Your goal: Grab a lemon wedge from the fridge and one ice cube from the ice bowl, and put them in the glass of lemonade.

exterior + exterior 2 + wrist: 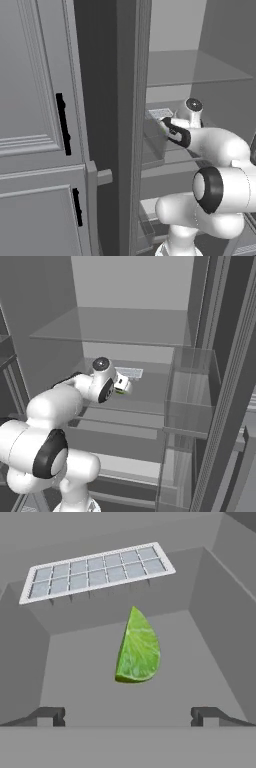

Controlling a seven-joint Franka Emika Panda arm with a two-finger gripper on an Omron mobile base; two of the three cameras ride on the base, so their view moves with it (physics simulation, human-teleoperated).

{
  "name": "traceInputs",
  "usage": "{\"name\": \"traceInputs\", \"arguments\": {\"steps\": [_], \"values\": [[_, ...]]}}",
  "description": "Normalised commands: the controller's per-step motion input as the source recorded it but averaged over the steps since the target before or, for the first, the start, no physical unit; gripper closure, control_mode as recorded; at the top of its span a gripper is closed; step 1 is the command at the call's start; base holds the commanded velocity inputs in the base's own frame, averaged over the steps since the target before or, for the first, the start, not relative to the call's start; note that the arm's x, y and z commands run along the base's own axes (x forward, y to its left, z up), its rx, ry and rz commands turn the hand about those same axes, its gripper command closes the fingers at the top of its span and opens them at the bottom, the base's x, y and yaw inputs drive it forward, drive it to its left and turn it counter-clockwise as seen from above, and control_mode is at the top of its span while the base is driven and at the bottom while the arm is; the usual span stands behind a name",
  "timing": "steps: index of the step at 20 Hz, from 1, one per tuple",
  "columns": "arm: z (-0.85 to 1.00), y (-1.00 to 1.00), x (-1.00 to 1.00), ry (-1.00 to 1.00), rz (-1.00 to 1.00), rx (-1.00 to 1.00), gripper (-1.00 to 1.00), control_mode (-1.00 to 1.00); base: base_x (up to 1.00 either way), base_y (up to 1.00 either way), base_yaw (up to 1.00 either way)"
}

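The end effector [128, 716] is inside the open fridge [127, 100], over a glass shelf [125, 418]. In the hand view its two dark fingertips [51, 716] stand wide apart at the bottom, with nothing between them; it holds nothing.

Just beyond the tips, centred on the gap between them, the lemon wedge [137, 648] stands on the grey shelf floor. Its long axis runs upright in that view: the pointed end is at the top, toward the back of the shelf, and the rounded, broad end is at the bottom, nearest the end effector. The cut green-yellow face is turned to the camera. It is clear of both fingertips, and bare shelf lies all round it. In the right base view the wedge [120, 390] shows as a small green spot just at the front of the hand.

Side walls close in on the left and right of the shelf, well apart from the wedge. Farther back, near the rear edge of the shelf, lies a flat white ice-cube tray [97, 571], apart from the wedge and set across with its long side roughly along the back wall.

In the left base view, light grey panelled cabinets [35, 125] with black handles [63, 124] stand left of the fridge door's edge.
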Motion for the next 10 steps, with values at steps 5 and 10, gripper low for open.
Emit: {"name": "traceInputs", "arguments": {"steps": [5,10], "values": [[-0.26,-0.01,0.55,0.00,-0.01,0.00,-1.00,-1.00,0.00,0.00,0.00],[-0.26,-0.14,0.64,0.00,-0.02,0.00,-1.00,-1.00,0.00,0.00,0.00]]}}
